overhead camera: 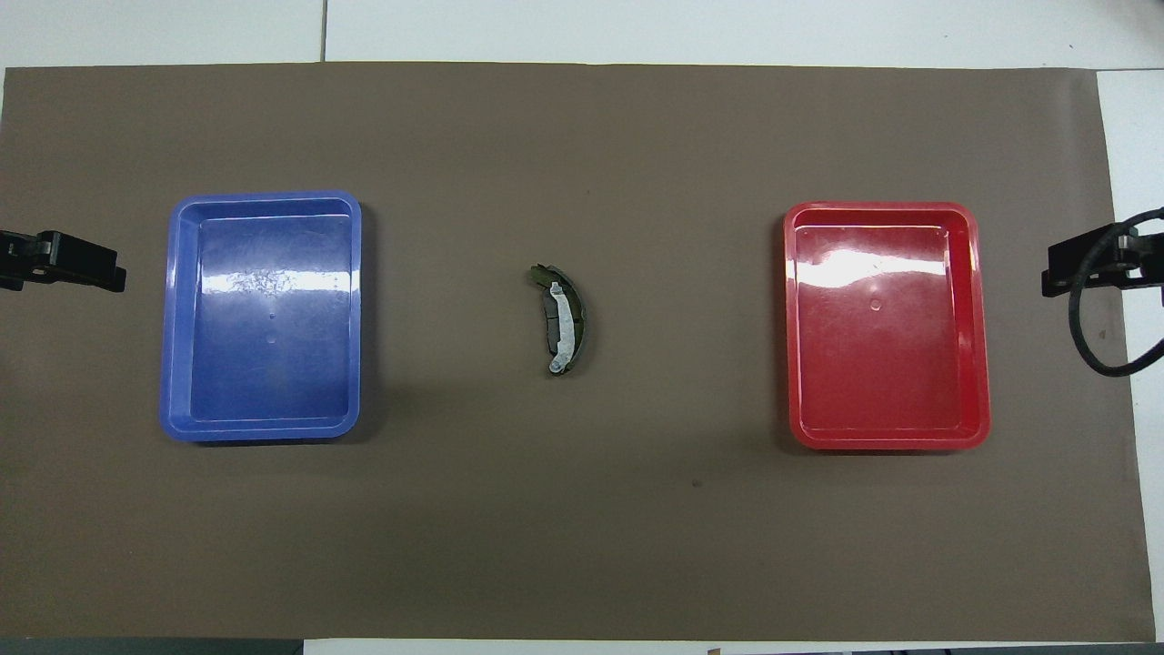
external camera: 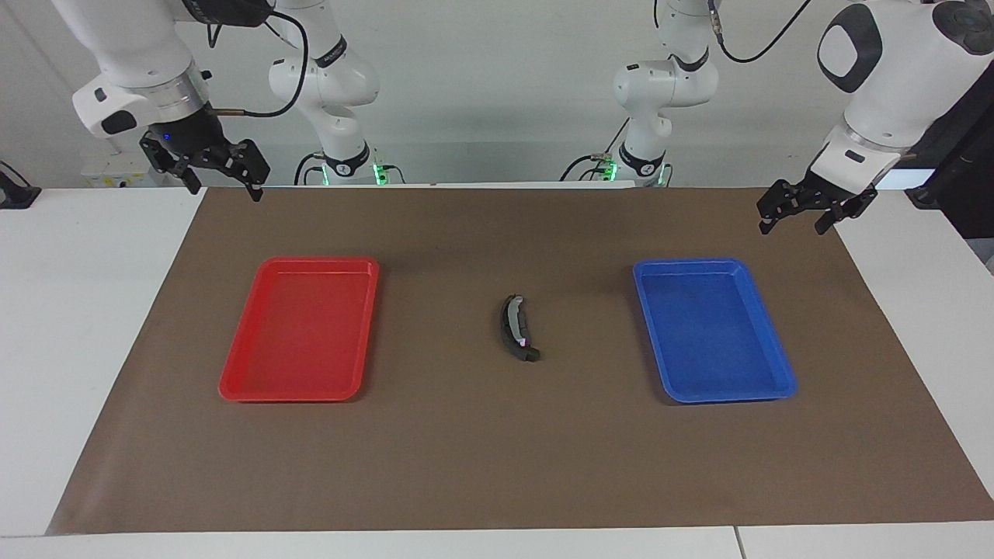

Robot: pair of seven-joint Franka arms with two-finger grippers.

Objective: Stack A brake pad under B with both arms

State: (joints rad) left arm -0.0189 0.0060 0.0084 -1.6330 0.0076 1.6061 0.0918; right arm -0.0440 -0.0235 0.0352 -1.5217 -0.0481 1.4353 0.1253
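Overhead view shows B (overhead camera: 566, 320) atop the A brake pad (overhead camera: 550, 326) mid-bench, long axis near-to-far, midway between the open left pincer (external camera: 797, 220) and open right pincer (external camera: 225, 186).

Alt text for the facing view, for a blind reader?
Mid-mat, the crescent brake piece lies on a short dark pad, between an empty red tray and an empty blue tray. Both arms wait raised over the mat's corners, left tool and right tool open.

Crescent piece (external camera: 516, 328) between two trays
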